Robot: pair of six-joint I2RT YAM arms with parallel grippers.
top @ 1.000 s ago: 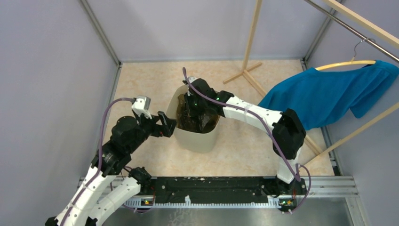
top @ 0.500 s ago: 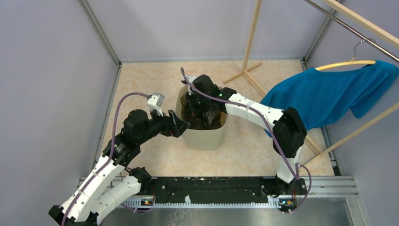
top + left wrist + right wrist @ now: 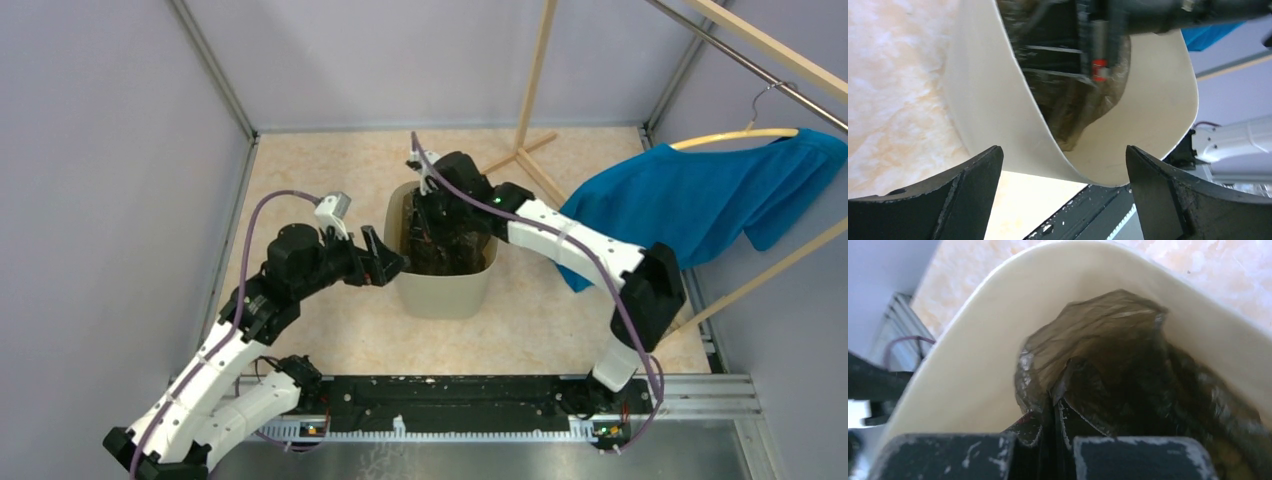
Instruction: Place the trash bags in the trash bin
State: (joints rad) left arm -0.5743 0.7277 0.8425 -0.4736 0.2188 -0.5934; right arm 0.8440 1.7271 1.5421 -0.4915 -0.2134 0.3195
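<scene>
- Trash bin (image 3: 441,288): cream plastic, upright, mid-table.
- Trash bag (image 3: 455,250): dark, wrinkled, semi-transparent; inside the bin, bunched below the rim.
- Right gripper (image 3: 1055,407): reaching down into the bin; jaws pressed together, pinching a fold of the trash bag.
- Left gripper (image 3: 386,262): at the bin's left wall, jaws spread wide, nothing held; the rim shows between its fingers (image 3: 968,200); contact cannot be told.
- Blue garment (image 3: 700,205): on a hanger, right edge of the table.
</scene>
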